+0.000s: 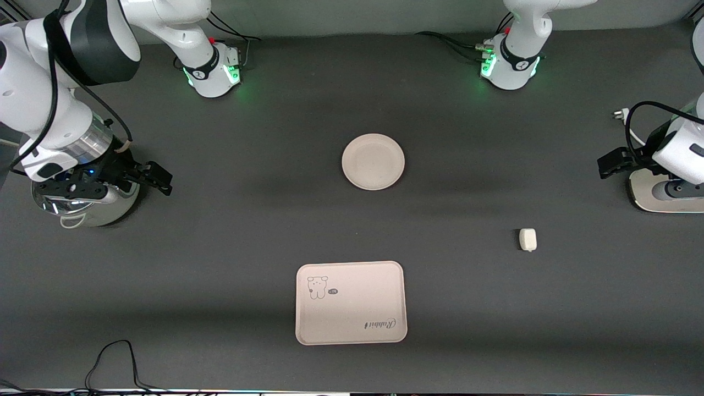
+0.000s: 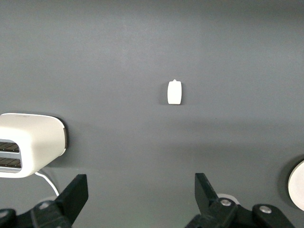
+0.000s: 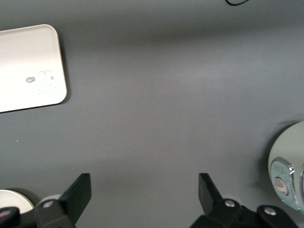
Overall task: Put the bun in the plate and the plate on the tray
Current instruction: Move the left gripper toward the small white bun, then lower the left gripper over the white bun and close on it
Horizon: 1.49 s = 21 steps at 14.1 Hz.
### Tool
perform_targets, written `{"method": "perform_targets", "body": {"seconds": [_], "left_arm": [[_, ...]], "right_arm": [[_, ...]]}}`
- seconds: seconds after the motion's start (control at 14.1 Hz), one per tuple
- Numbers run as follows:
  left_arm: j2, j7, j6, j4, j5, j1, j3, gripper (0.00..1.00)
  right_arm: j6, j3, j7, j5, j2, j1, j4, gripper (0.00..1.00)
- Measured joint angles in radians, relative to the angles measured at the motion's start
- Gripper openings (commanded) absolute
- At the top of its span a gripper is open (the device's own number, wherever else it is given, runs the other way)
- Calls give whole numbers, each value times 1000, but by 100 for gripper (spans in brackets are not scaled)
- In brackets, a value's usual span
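Bun (image 1: 527,239) bare on bench toward left arm's end, well apart from plate (image 1: 373,161) at centre and tray (image 1: 351,302) near front edge. Left gripper (image 2: 140,197) spread wide, empty; right gripper (image 3: 142,197) likewise, waiting at its end. Best to descend straight over bun, pinch across narrow sides, gently.

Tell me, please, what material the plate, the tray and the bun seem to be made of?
The plate: probably matte plastic or melamine; cream, even, no glare. The tray: likely the same matte plastic, with a printed bear and script. The bun: smooth, off-white, uniform; it looks like a moulded foam or plastic toy, but this stays uncertain.
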<state>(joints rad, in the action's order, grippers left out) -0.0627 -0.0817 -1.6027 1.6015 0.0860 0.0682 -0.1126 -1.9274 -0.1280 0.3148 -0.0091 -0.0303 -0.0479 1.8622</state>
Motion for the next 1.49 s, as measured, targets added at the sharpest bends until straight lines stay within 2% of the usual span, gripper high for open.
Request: {"method": "perform_targets", "body": {"seconds": [0.57, 0.85, 1.07, 1.28, 1.49], "left_arm": [[-18, 6, -1, -14, 0, 4, -9, 100], [-156, 7, -6, -103, 0, -10, -23, 100], [-299, 7, -93, -118, 0, -31, -26, 100], [-401, 7, -244, -50, 1, -47, -28, 100], [-406, 7, -354, 97, 1, -44, -26, 100]], "right_arm": [[23, 0, 74, 1, -11, -57, 0, 100], [34, -1, 146, 1, -13, -106, 0, 100], [67, -1, 152, 1, -23, -111, 0, 100], [67, 0, 152, 1, -20, -111, 4, 100], [65, 3, 152, 1, -12, -111, 8, 100]]}}
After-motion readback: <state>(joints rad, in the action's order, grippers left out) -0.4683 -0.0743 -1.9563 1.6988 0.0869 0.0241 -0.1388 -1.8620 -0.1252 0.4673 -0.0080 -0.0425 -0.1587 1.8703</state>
